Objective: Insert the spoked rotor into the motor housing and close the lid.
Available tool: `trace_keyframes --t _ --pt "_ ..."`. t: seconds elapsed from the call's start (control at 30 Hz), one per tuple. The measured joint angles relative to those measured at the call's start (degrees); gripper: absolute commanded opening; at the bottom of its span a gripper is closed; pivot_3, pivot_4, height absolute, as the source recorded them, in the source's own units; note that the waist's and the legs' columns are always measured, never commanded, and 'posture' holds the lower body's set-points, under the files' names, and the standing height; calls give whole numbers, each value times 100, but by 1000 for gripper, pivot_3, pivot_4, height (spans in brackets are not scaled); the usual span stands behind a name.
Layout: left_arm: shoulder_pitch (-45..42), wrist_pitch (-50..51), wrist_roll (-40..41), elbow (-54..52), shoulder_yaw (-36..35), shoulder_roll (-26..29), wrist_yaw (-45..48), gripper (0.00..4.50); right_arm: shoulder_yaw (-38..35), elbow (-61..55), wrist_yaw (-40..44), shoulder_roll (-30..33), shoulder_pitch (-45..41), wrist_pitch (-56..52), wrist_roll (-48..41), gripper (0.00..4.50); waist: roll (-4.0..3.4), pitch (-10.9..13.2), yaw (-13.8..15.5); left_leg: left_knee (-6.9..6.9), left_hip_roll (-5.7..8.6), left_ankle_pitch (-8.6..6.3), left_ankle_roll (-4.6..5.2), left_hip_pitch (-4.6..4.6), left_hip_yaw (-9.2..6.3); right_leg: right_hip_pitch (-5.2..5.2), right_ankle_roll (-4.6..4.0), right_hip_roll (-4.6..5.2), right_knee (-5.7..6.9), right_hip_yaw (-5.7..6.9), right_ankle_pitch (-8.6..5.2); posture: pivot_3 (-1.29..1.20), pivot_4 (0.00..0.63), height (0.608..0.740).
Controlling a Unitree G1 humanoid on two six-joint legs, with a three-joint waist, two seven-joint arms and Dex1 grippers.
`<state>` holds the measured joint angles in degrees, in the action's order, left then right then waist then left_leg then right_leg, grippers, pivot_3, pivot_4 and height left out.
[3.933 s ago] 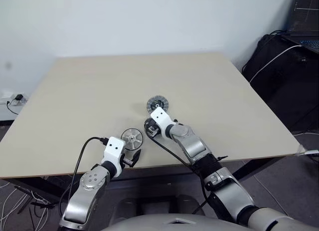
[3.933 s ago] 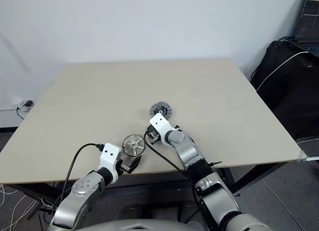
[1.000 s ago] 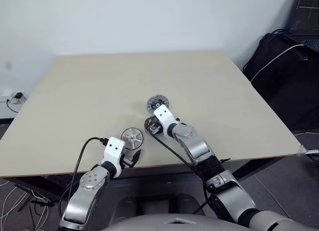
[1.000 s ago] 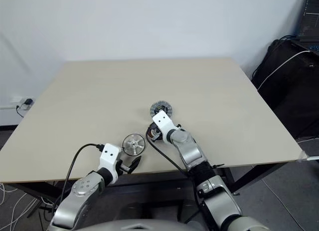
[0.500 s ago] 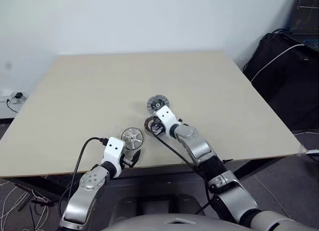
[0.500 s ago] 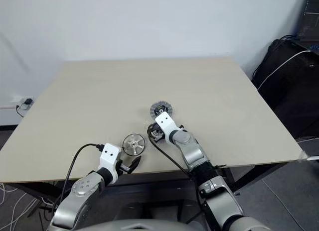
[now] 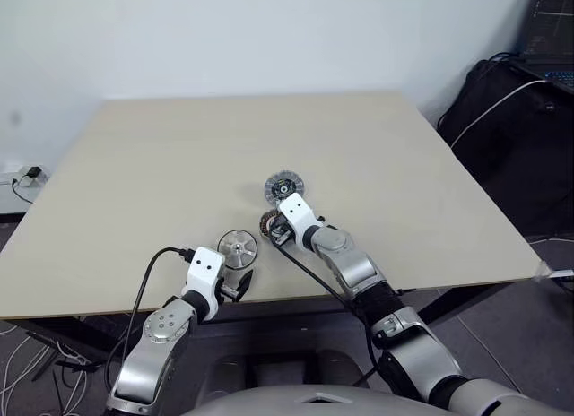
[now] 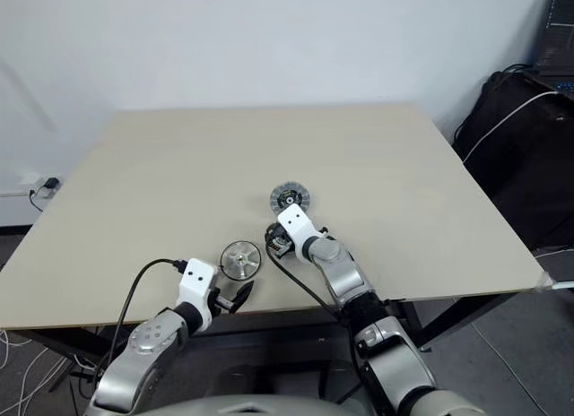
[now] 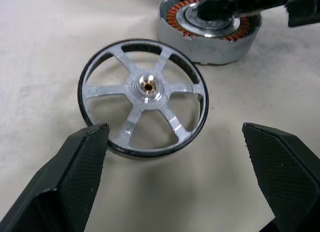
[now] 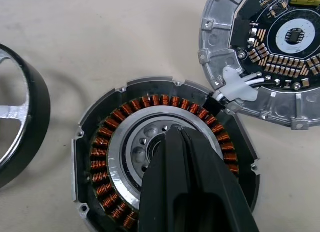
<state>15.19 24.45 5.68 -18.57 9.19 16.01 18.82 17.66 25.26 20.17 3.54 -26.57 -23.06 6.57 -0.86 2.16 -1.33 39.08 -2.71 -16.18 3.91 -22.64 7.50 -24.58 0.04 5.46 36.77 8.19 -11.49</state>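
Since the spoked rotor (image 9: 143,97) is a rigid metal wheel with a dark outer band and a brass-centred hub, we judge it stiff, fairly heavy for its size and slick on its bright spokes; the rim, taken across its width, looks the safest hold. It lies flat on the table (image 7: 161,165), just in front of the left gripper (image 9: 175,157), whose textured fingers (image 9: 82,162) stand wide apart with nothing between them, flanking the rotor's near edge. The motor housing (image 10: 165,157), copper windings up, sits just beyond the rotor, nearly touching it. The right gripper (image 10: 187,157), fingers pressed together and holding nothing, rests its tip at the housing's pale centre. The lid (image 10: 270,52), circuit face up, lies against the housing's far side.
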Motion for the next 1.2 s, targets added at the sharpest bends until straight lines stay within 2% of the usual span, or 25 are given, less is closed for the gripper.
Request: trace_keyframes --t 0.3,0.43,0.83,1.2 --pt "-17 1 1 0 -2 5 12 4500 -38 -416 180 27 167 -8 -152 46 -7 6 17 -1 2 0 3 -20 -2 -14 1 2 -1 -1 1 0 0 740" --pt "-25 1 1 0 -2 5 16 4500 -249 -846 213 -168 142 150 -396 46 -4 9 -9 -3 -2 3 -3 -33 0 -9 19 -9 3 -1 12 0 0 740" --pt "14 4 1 -3 -8 0 2 4500 -94 121 -60 38 -79 32 -23 46 1 4 -10 -1 -2 4 -5 -3 -6 -1 -7 -4 3 6 -4 0 0 740" --pt "32 5 1 -9 -8 1 9 4500 -205 -523 6 58 88 -280 -133 46 -5 7 2 -2 -1 4 -3 -25 -8 -12 -3 0 3 6 -1 0 0 740"
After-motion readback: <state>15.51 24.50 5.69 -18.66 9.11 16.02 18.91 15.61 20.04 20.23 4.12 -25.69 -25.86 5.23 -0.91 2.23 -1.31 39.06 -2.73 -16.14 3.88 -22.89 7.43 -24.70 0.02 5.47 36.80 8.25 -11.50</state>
